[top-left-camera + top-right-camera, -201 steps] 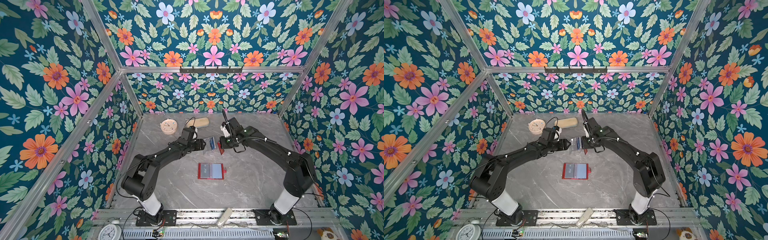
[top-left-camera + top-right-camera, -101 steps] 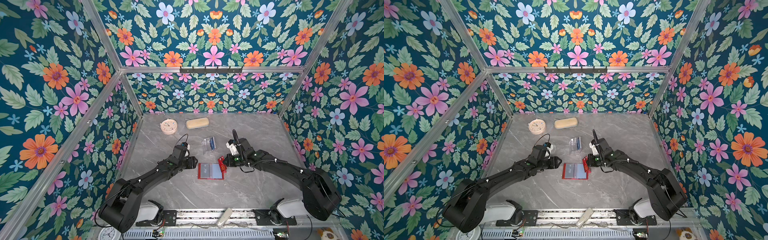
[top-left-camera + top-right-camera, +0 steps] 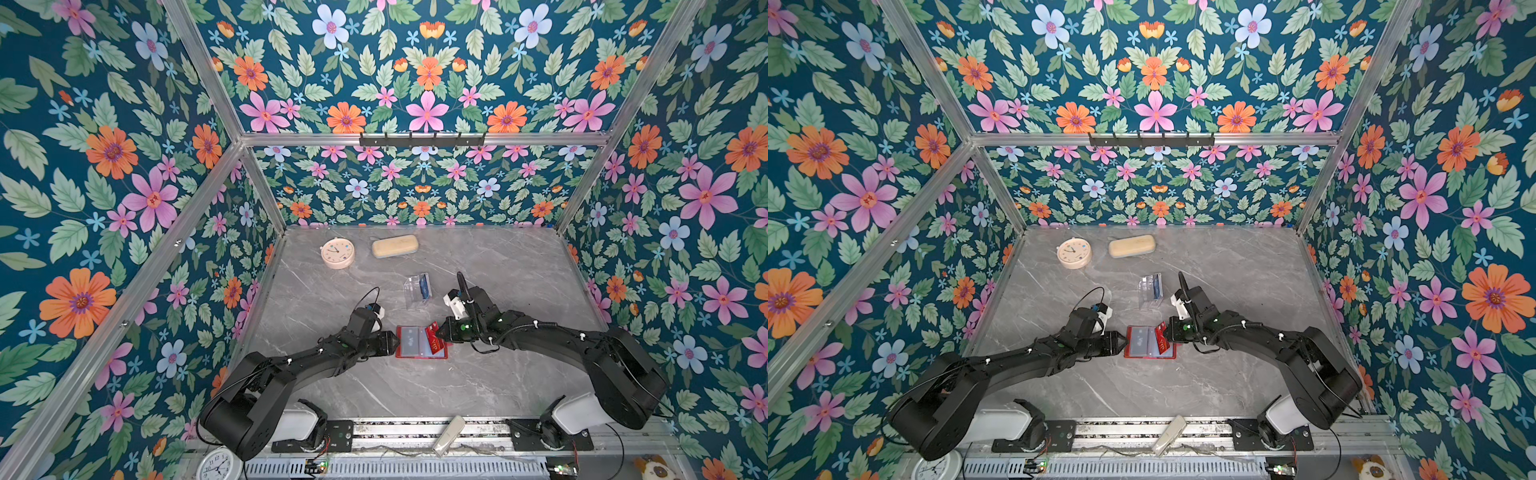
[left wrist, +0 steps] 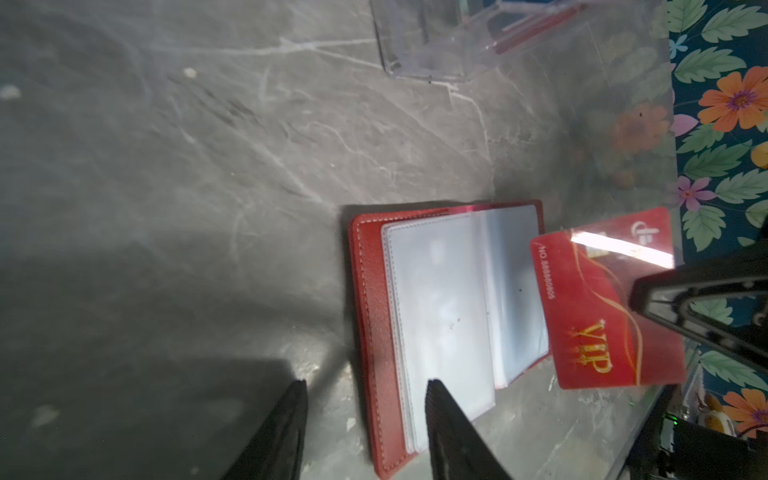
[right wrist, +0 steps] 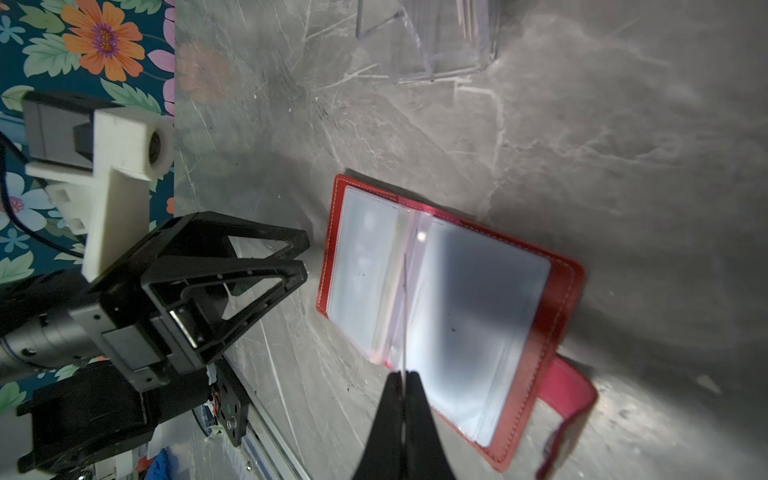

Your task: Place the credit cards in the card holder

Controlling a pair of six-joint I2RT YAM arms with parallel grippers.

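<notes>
- Three cards are all we can spot in both top views. The red card [image 3: 432,341] is pinched in the right gripper [image 3: 439,334] over the right end of the open card holder [image 3: 409,345]. A blue card [image 3: 424,286] sits in the clear stand [image 3: 415,293], further back on the table [image 3: 519,270]. A grey one is in the holder's left sleeve.
- Also in both top views, the left gripper [image 3: 1123,343] sits low at the holder's left edge.
- Left wrist view: the left gripper's jaws stand apart and hold nothing. One finger is over a clear sleeve of the card holder [image 4: 372,291] and the other is over bare table. The red card [image 4: 598,316] hangs tilted past the holder's far end, clear of the sleeves.
- Right wrist view: we see the red card [image 5: 404,316] edge-on, clamped between the closed fingers of the right gripper [image 5: 403,376]. It's roughly in line with the holder's fold.
- Our read is that we're at the insertion step for the red card, and the right sleeve looks empty so far.
- Next, the left gripper probably has to pin the holder so it won't skate. Then the right has to tip the card's leading edge into a sleeve mouth and slide it in. Floppy plastic, so that'll be fiddly.
</notes>
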